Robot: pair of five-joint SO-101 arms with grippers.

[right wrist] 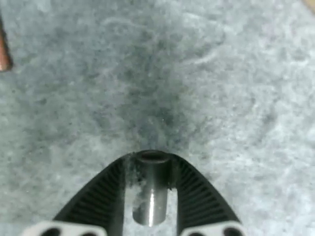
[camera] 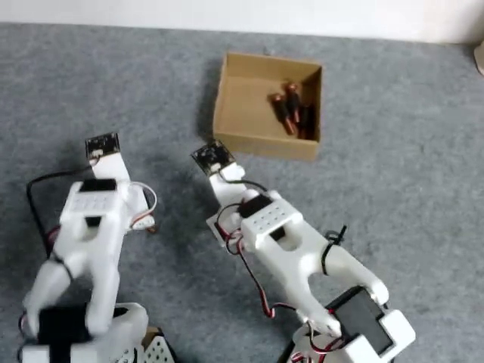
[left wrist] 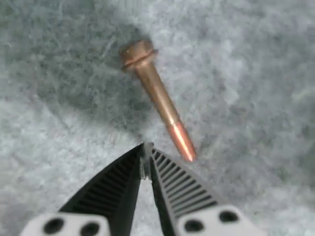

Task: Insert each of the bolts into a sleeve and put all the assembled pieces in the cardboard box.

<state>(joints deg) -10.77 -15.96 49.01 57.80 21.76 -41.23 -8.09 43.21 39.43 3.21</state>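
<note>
The right gripper (right wrist: pixel 151 158) clamps a dark metal sleeve (right wrist: pixel 150 196) between its black ribbed fingers (right wrist: pixel 106 191), the sleeve's open end pointing out past the fingertips, above grey carpet (right wrist: pixel 221 73). The copper tip of a bolt (right wrist: pixel 4 49) shows at the frame's edge.

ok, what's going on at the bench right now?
Two arms are doing bolt-and-sleeve assembly. The right gripper is clamped on a dark sleeve over the gray mat. The left gripper is shut and empty, with a copper bolt lying loose on the mat just beyond its tips. The cardboard box already holds a few finished pieces.
</note>
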